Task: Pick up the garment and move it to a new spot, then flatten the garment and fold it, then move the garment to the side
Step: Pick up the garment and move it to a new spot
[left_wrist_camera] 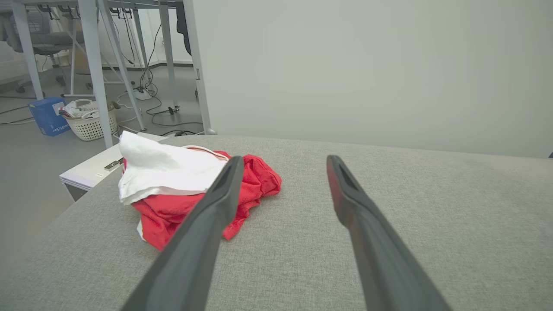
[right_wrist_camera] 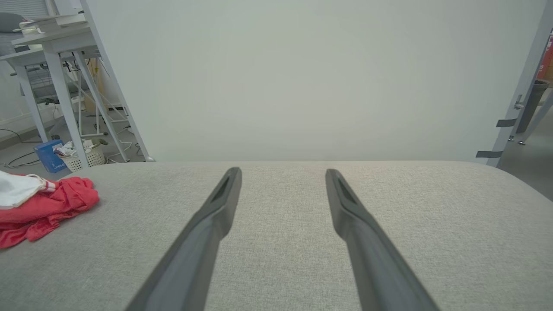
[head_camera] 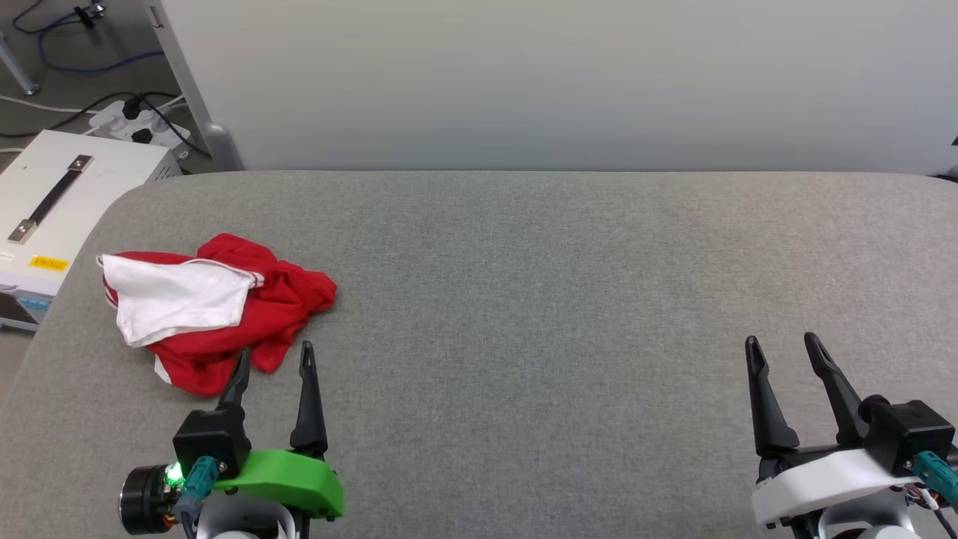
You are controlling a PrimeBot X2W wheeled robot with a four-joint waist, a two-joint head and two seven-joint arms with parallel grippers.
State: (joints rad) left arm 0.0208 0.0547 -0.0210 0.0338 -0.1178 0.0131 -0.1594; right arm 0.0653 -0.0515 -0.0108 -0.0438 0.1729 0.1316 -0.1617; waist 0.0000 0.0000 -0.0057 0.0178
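Over at the left end of the grey cloth-covered table [head_camera: 524, 299] the garment [head_camera: 284, 299] lies crumpled. The left gripper [head_camera: 274, 353] is just beside it with its fingers spread wide; the right gripper [head_camera: 782, 341], equally wide, is well apart.

left tool [head_camera: 275, 352] green-shelled, right tool [head_camera: 782, 340] white-shelled.

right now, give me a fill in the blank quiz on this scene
The crumpled red and white garment lies on the grey fabric-covered table toward the robot's ____ side.
The left gripper near it is ____, not shut.
The right gripper holds ____.
Missing: left; open; nothing.
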